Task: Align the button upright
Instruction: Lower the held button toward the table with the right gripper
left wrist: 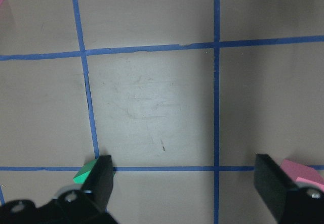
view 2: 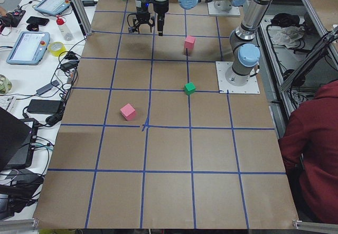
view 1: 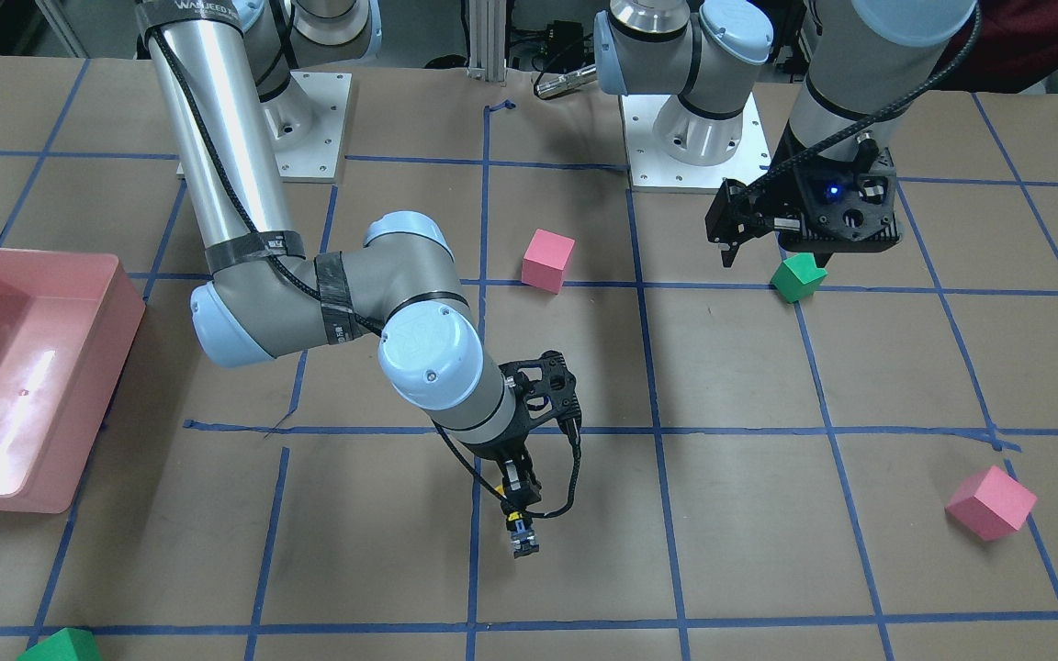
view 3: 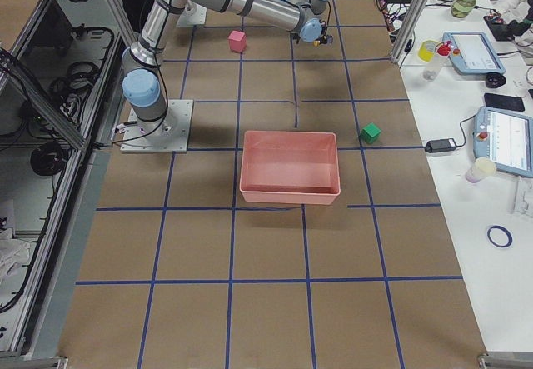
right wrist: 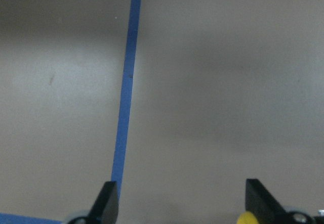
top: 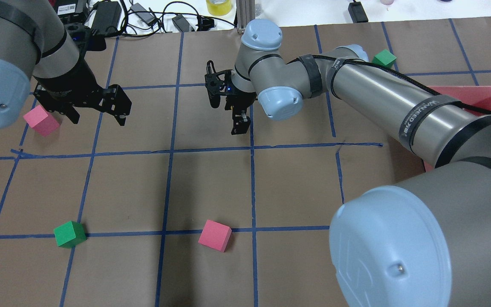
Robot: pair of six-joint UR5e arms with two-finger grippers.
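Two wide-open jaws on the right gripper [view 1: 524, 546], clamping nothing apparently; tiny yellow-capped grey-blue push-button [view 1: 517, 523] sits beside one jaw. Grasp step, probably: close squarely, then stand it cap-up. Left gripper [top: 98, 118]: jaws gaping, empty.

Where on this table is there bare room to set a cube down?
Bare: the squares between the right gripper, the near green cube and the near pink cube. Crowded: around the left gripper, beside the far pink cube.
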